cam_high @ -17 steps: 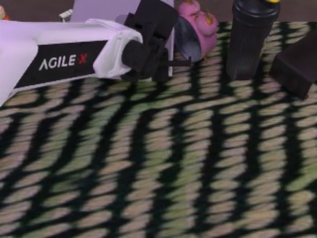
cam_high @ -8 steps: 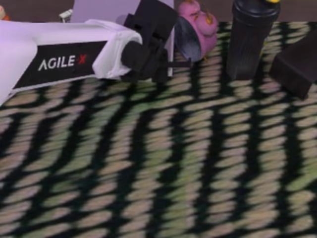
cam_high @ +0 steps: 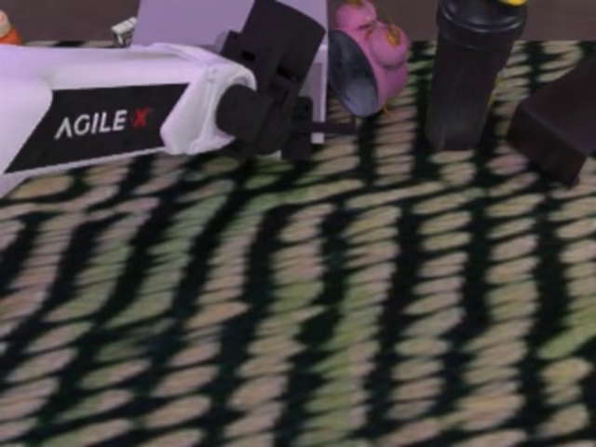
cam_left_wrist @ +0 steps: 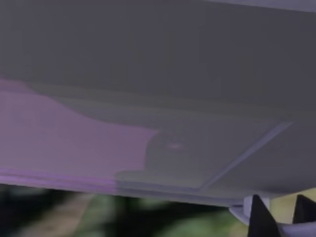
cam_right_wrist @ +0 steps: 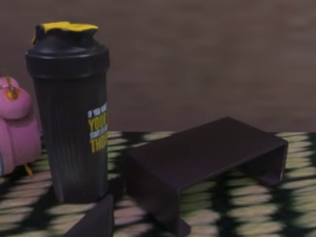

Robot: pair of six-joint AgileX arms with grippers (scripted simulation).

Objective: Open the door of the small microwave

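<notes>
My left pincer (cam_high: 300, 130) at small microwave (cam_high: 200, 20) front, far desk edge; arm has drawn back leftward since a second ago. Door (cam_left_wrist: 163, 89) right before pincer, handle (cam_left_wrist: 259, 207) between fingertips, apparently clamped. Judgement: door swinging open. Right arm parked, unseen.

The microwave (cam_high: 196, 19), a small pale lavender-white box, is seen at about 11 o'clock on the table, at its far edge, largely covered by an arm. Its door (cam_high: 319, 88) shows only as a narrow pale strip at the box's right front. In the left wrist view the door's greyish translucent window (cam_left_wrist: 207, 98) fills the frame, a purple tint showing through one side.
</notes>
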